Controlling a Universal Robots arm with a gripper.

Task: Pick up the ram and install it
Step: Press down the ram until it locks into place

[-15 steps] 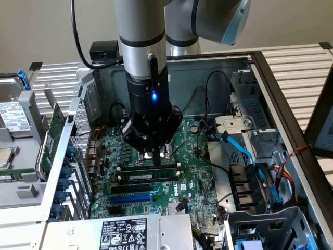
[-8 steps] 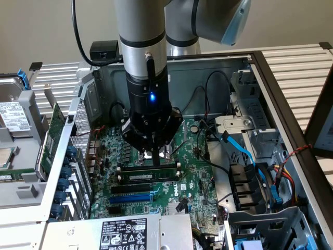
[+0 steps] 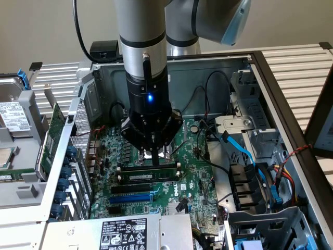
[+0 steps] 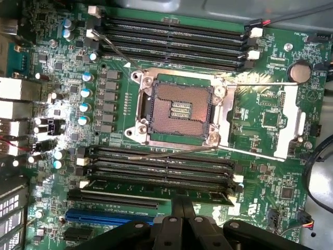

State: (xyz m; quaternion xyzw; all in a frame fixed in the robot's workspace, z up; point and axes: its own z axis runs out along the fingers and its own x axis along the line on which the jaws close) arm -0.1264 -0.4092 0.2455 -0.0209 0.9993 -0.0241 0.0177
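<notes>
Tower case (image 3: pixel 291 104), grey metal and lying open, takes up most of the exterior view, with the green motherboard (image 3: pixel 192 172) flat inside it. Silver robot arm drops in from the top centre, its black gripper (image 3: pixel 154 161) pinched shut right on top of the ram (image 3: pixel 151 167), that long thin green stick standing in a black memory slot mid-frame, empty slots (image 3: pixel 148 177) just below.

In the wrist view the ram (image 4: pixel 156 190) sits low centre, just above the gripper (image 4: pixel 183 208) fingertips.
</notes>
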